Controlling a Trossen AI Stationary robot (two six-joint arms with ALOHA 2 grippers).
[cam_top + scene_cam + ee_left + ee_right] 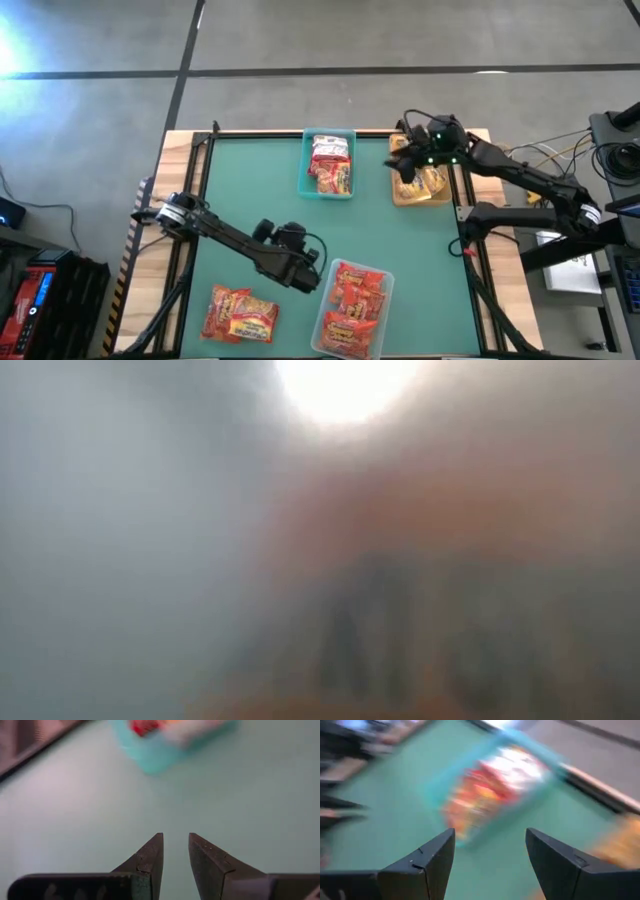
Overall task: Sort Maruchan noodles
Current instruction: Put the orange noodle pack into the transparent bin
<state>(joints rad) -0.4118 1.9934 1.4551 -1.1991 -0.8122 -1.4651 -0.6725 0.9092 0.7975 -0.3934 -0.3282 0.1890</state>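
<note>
Right gripper, jaws wide and empty, hovers over the tan bin; left gripper, jaws narrowly parted, is well away beside the clear bin. Three bins, two loose noodle packets.

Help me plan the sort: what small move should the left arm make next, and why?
Probably swing the left hand toward the loose noodle packets on the mat's near left and lower over one. Its fingers stand apart with nothing between them, and those packets lie outside any bin. The right hand hovers open over the tan bin.

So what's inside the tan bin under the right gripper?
The tan bin holds yellow packets. The right gripper, open and empty, hangs over the bin and covers part of it, so the count is unclear.
</note>
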